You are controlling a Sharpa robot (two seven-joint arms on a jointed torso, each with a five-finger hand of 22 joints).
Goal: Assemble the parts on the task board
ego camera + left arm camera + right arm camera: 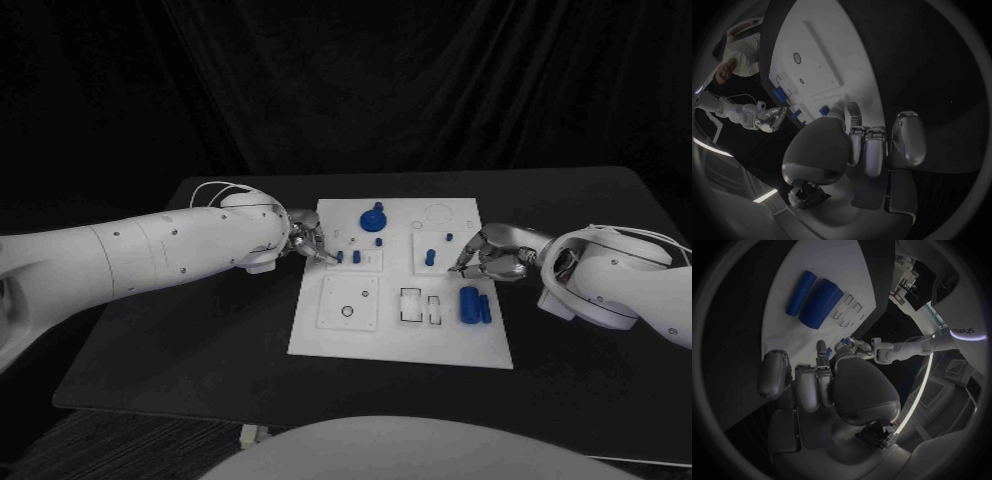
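Note:
The white task board lies in the middle of the table. My left hand is at its left edge, fingers curled in, fingertips right beside a small blue part that stands in the board. Whether it grips that part is unclear. My right hand is at the board's right edge, also curled, with nothing between thumb and finger. A blue knob stands at the board's far side. Two blue cylinders lie side by side near the right edge.
More small blue parts stand in the plate in front of my right hand. A plate with an oval hole and some rectangular slots sit on the board's near half. Bare black table surrounds the board.

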